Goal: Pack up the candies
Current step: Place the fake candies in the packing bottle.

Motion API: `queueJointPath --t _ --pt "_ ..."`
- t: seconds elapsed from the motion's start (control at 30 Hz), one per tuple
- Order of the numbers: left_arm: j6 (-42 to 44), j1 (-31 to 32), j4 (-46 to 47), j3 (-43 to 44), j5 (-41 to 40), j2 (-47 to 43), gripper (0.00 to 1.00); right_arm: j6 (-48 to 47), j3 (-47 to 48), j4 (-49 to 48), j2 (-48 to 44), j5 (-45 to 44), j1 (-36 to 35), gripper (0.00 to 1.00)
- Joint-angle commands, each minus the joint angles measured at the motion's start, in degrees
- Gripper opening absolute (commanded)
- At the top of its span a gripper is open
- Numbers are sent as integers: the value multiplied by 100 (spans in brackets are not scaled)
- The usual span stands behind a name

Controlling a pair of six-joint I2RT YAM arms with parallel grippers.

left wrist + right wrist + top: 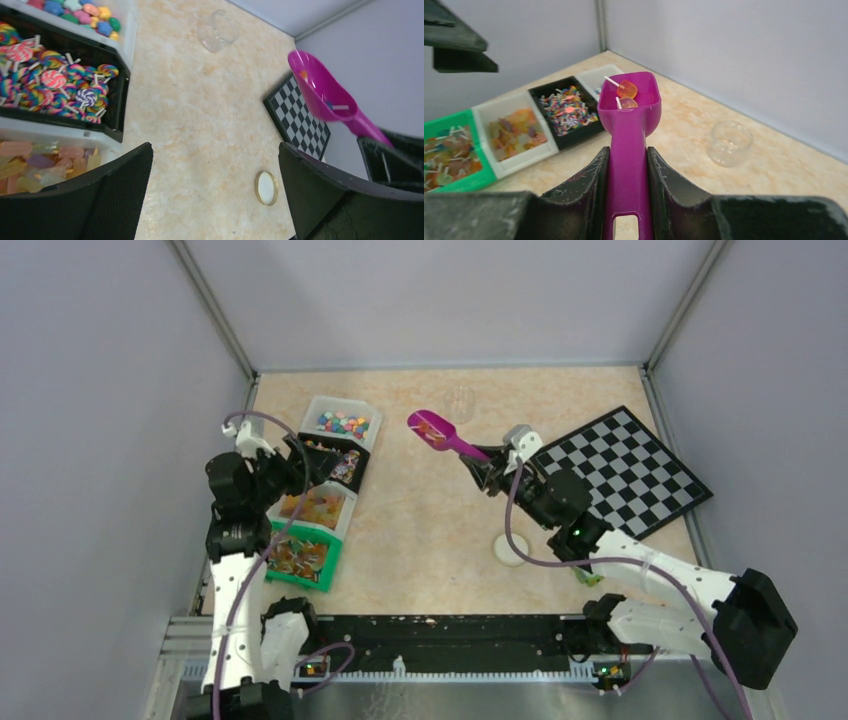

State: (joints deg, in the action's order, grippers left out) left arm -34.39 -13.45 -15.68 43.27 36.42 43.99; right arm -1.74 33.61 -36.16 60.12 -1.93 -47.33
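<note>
My right gripper [628, 152] is shut on the handle of a magenta scoop [629, 115], held level above the table's middle [433, 428]. Two candies on white sticks [626, 91], one orange and one pink, lie in its bowl. A clear empty jar [729, 143] stands on the table right of the scoop, near the back wall [218, 31]. More candies fill a row of bins at the left: small multicoloured pieces [343, 424], swirl lollipops [55, 82] and pale gummies [45, 162]. My left gripper [215, 150] hangs open above the bins [290, 465], holding nothing.
A round cream lid [512, 548] lies on the table in front of the right arm. A checkerboard [625, 468] lies at the right. A green bin [300, 558] ends the row nearest me. Walls close in the table on three sides.
</note>
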Motion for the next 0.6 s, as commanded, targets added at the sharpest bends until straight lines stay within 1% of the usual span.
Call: queueJointPath --t 0.0,0.13,0.23,0.37,0.5,0.57 --pt "748 400 620 -23 281 178 99 -234 566 455 8 93 522 0" --pt "1428 533 440 -220 385 199 99 -309 772 448 283 172 960 0" --pt "1790 558 256 -467 393 149 99 -269 921 372 577 400 1291 0" --pt "1736 692 360 -633 436 -186 99 -223 1147 317 993 530 1681 0" --pt "1833 800 81 -603 -20 -467 99 -193 1452 444 1412 692 1953 0" --pt "1839 869 20 -626 -111 -600 99 -204 1641 535 1608 751 2053 0"
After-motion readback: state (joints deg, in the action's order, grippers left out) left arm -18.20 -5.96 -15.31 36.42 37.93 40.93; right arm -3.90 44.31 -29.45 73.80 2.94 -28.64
